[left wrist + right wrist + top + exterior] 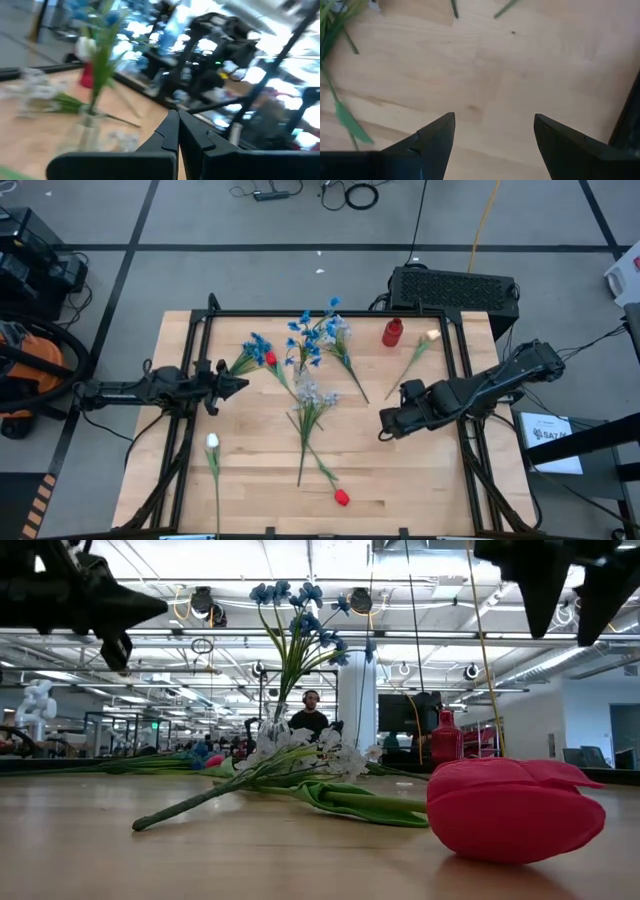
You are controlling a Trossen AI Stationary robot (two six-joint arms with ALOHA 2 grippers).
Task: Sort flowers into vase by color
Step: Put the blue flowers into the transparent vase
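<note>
Left gripper (pixel 240 385) is seen at the table's left side with fingers pressed together, nothing held; in the left wrist view the two tips (pixel 177 131) meet at a point. Right gripper (pixel 384 423) is held over bare wood right of centre, fingers spread wide and empty, confirmed in the right wrist view (pixel 495 137).

Blue flowers (pixel 312 332) are already standing in a clear vase (pixel 272 730) near the far middle of the table. A red vase (pixel 392 332) is placed just right of them.

Loose stems are spread across the table (pixel 440 490):
- white-lilac bunch (pixel 312 395) at centre, stem run toward the near edge
- red bud (pixel 341 498) near the front, stem angled up-left toward centre
- blue-and-red sprig (pixel 262 352) just beside the left gripper's tips
- white tulip (pixel 212 442) front-left, stem pointed at the near edge
- cream bud (pixel 432 336) far right, stem slanted down-left

Key relation, judged: the white-lilac bunch lies between both grippers, to the left of the right gripper, with its long axis roughly crosswise to that gripper's approach. The blue-and-red sprig is far nearer the left arm.
</note>
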